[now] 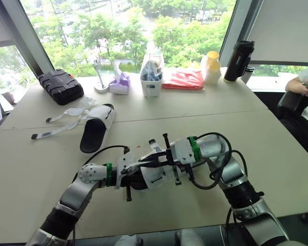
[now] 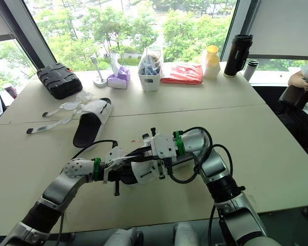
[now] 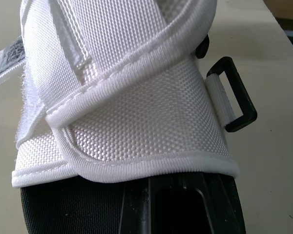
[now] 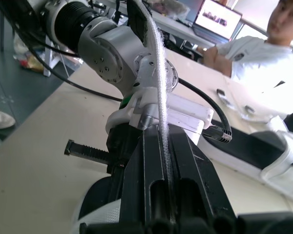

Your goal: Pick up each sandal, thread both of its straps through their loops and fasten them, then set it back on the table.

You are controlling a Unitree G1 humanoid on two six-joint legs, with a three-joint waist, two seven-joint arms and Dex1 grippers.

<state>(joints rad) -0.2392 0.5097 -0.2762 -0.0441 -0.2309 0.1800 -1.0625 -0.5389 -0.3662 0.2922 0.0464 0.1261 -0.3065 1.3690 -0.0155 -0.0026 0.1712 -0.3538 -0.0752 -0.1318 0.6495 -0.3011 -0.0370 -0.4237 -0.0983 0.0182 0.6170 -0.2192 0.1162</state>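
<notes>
Table (image 1: 277, 154): a wide pale top; both arms meet over its near middle, so the work sits close under the head camera.
Back row: a black case (image 1: 60, 86), a white caddy (image 1: 151, 77) and a black flask (image 1: 238, 60) line the window edge, well apart from the job.
Second sandal (image 1: 96, 128): lies flat on its sole to the robot's left, its loose straps (image 1: 56, 125) spread out on the table beside it. I judge it is waiting its turn.
Held sandal (image 1: 156, 179): between the two pincers, white woven upper turned toward the left wrist camera, black sole on the pincer's side.
Left pincer (image 1: 136, 177): clenched on the held sandal at the edge by the sole. It appears to serve as the anchor, steadying the shoe so the other arm can pull against it.
Right pincer (image 1: 161, 156): fingers pressed together on a strap (image 4: 158, 73), which runs up from between them edge-on and taut.
Loop (image 3: 234, 95): a black rectangular ring on a short white tab at the side of the upper, standing empty. By my reading it is the target, and fastening is not yet done.
</notes>
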